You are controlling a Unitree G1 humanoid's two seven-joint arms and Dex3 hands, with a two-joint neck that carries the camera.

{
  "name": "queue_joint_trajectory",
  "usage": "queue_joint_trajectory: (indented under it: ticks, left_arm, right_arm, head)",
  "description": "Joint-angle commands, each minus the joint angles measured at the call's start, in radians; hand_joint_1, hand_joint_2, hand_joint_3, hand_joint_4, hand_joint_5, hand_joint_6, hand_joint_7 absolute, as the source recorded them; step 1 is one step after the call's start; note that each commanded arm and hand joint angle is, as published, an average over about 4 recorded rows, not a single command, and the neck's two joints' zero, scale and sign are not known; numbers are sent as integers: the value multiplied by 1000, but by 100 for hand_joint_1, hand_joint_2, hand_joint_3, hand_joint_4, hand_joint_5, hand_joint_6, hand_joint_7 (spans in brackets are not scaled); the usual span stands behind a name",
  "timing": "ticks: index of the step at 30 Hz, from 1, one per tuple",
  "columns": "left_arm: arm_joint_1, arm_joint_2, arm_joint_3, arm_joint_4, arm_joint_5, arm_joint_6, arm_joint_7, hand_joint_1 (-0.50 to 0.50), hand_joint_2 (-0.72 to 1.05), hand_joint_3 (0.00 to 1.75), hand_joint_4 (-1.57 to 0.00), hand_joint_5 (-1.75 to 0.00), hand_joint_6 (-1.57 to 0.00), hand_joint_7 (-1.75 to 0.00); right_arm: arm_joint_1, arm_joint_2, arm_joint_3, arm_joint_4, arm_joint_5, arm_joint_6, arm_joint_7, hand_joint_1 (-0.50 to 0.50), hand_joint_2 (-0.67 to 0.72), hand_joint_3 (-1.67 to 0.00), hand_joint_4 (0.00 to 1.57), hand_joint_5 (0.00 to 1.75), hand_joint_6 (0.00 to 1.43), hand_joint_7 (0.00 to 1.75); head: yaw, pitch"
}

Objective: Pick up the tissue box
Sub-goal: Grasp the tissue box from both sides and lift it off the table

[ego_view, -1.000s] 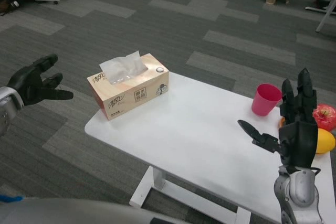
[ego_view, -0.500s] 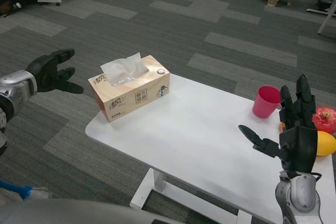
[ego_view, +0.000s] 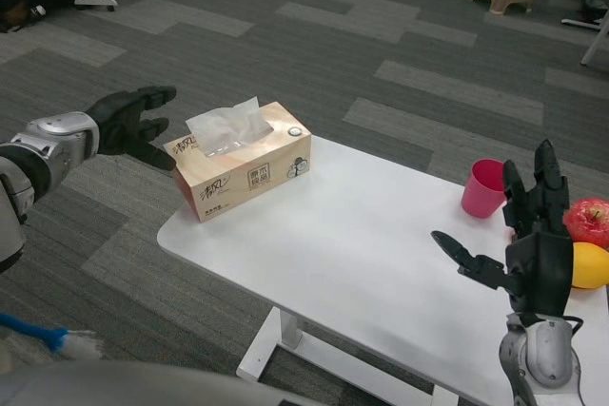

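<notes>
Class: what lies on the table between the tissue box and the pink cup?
Nothing: in the head view only bare white table lies between the tissue box and the pink cup.

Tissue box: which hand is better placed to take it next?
Left. The left hand hovers open just beside the tissue box at the table's far corner; the right hand stands far across, near the pink cup.

White table, tissue box, pink cup, apple, lemon

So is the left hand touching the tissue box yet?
Cannot tell. In the head view the left hand is open at the tissue box's left end, fingertips right at its edge, with no plain gap or contact visible.
</notes>
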State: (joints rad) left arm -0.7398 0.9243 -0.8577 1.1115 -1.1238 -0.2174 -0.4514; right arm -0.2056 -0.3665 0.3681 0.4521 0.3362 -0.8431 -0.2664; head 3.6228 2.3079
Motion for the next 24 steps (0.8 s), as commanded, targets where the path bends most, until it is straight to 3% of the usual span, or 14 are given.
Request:
queue_joint_trajectory:
  ticks: [1,10,24]
  left_arm:
    - [-34,22,-46,-26,6,3,2,50,105,9,0,0,0,0]
    - [-78,22,-146,-93,11,0,3,50,105,9,0,0,0,0]
    - [-99,13,-195,-149,33,-4,5,50,105,9,0,0,0,0]
  right_arm:
    - [-19,-8,-2,11,3,-4,-2,-21,-29,-32,26,10,0,5]
    - [-22,-2,0,20,3,-4,-2,-21,-29,-32,29,10,0,7]
    - [-23,4,-1,22,3,-4,-2,-21,-29,-32,31,10,0,7]
  head:
    - [1,2]
    - [2,10]
    - [-4,16]
